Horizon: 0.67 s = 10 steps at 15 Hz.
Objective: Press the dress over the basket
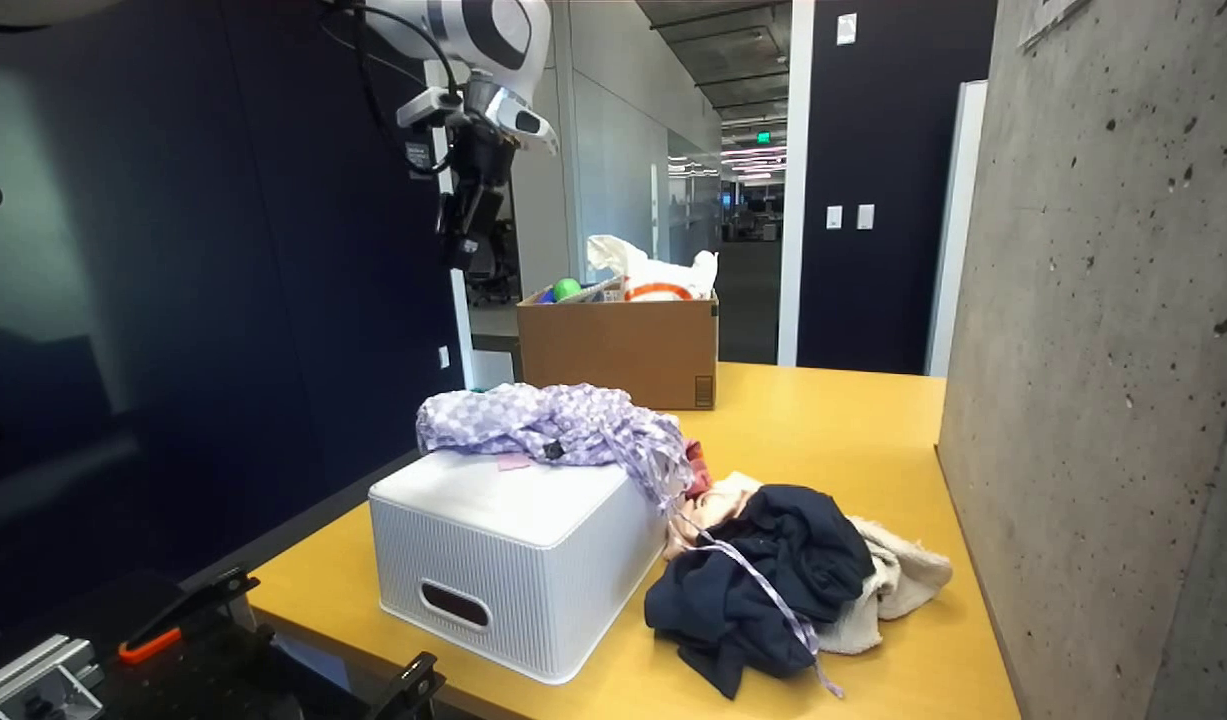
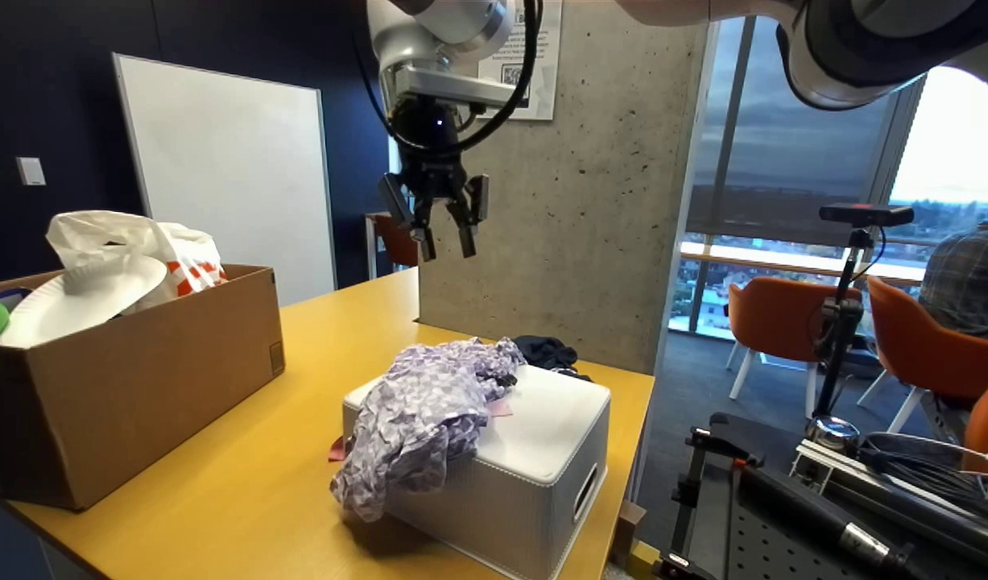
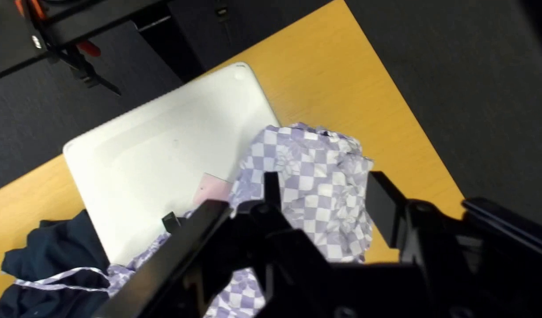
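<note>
The dress is a crumpled purple-and-white checked cloth (image 1: 558, 420), also seen in an exterior view (image 2: 429, 403) and the wrist view (image 3: 315, 190). It lies across one side of the flat top of the white ribbed basket (image 1: 463, 560), whose side (image 2: 526, 491) has an oval handle hole. Part of the dress hangs down the basket's side, and thin straps trail over dark clothes. A pink tag and a small black piece show at its edge. My gripper (image 2: 447, 246) is open and empty, well above the dress; in the wrist view its fingers (image 3: 324, 187) frame the dress from above.
Dark navy clothes (image 1: 773, 580), with beige and pink cloth, lie beside the basket. A cardboard box (image 1: 618, 350) with white bags, a paper plate and a green ball stands on the yellow table (image 1: 833, 420). A concrete pillar (image 1: 1093, 350) borders the table.
</note>
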{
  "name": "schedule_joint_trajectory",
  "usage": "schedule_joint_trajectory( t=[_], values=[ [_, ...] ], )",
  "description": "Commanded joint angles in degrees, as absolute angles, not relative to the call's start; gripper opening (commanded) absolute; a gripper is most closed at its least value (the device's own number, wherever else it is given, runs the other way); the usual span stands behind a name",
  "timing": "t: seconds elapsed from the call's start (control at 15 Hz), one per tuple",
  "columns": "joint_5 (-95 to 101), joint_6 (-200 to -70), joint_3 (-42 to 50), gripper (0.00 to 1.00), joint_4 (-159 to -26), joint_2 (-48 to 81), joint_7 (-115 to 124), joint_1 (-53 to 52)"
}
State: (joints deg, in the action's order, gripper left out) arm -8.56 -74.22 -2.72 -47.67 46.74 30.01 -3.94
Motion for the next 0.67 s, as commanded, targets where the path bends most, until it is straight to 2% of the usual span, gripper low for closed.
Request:
schedule_joint_trajectory(
  t=[0.0, 0.13, 0.6],
  values=[
    [-8.1, -67.3, -2.0, 0.86, -48.5, 44.7, 26.9, -0.3],
    [-6.1, -65.3, -1.2, 0.99, -49.7, 45.0, 24.3, 0.9],
    [-2.8, -66.2, -0.7, 1.00, -52.9, 47.6, 20.0, 2.8]
  ],
)
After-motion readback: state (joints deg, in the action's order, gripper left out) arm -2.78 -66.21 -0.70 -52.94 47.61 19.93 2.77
